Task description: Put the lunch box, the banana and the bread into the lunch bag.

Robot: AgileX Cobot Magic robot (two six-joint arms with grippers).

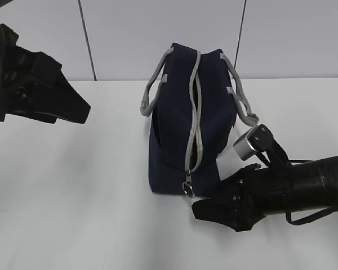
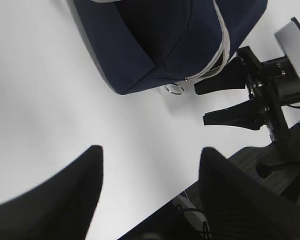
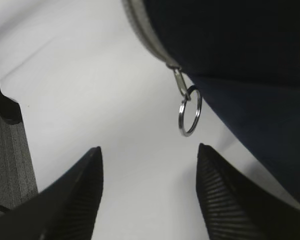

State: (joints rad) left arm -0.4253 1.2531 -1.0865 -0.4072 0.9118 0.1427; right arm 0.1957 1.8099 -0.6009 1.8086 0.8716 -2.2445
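The lunch bag (image 1: 180, 140) stands zipped. At its 6 o'clock, the right gripper (image 3: 149, 195) gapes empty below the ring pull (image 3: 189, 111). The left gripper (image 2: 150, 195) hangs open, empty

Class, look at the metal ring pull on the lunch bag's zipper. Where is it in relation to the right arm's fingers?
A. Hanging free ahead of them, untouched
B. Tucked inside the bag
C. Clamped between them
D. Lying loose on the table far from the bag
A: in the right wrist view the ring pull hangs from the zipper of the lunch bag, ahead of the open right gripper, touching neither of its fingers.
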